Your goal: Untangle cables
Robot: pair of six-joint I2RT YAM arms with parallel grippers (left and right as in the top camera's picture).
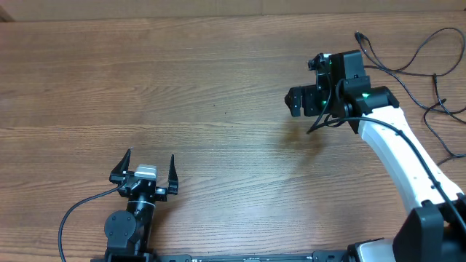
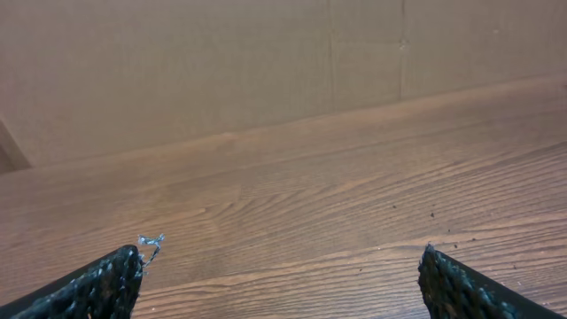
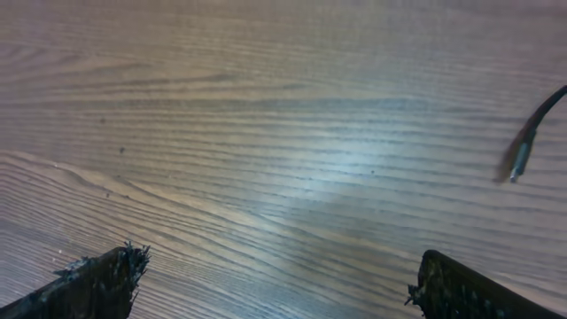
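At the near edge, the left gripper point(image 1: 150, 156) sits well above the brown wood-grain table point(image 1: 218, 73), jaws spread wide with nothing between them. Its wrist view shows the two dark fingertips point(image 2: 106, 283) at the bottom corners. A thicker black wire point(image 1: 73, 211) loops from that arm's base, and the base itself is cut off by the frame.

A broad stretch of wood lies between it and the right gripper point(image 1: 295, 102). From overhead that gripper is a dark cluster whose fingers are hard to separate. In its own wrist view the jaws stand released, holding nothing.

The thin black cables point(image 1: 408, 69) lie loose at the far right, behind and beside the right arm's white link point(image 1: 393, 145). That link hides part of them, and they run off the right edge. One plug end point(image 1: 359, 35) points toward the far edge. Another, silver-tipped point(image 3: 521, 158), shows in the right wrist view, with its cord cut off. A beige panel point(image 2: 221, 71) stands along the table's far side.
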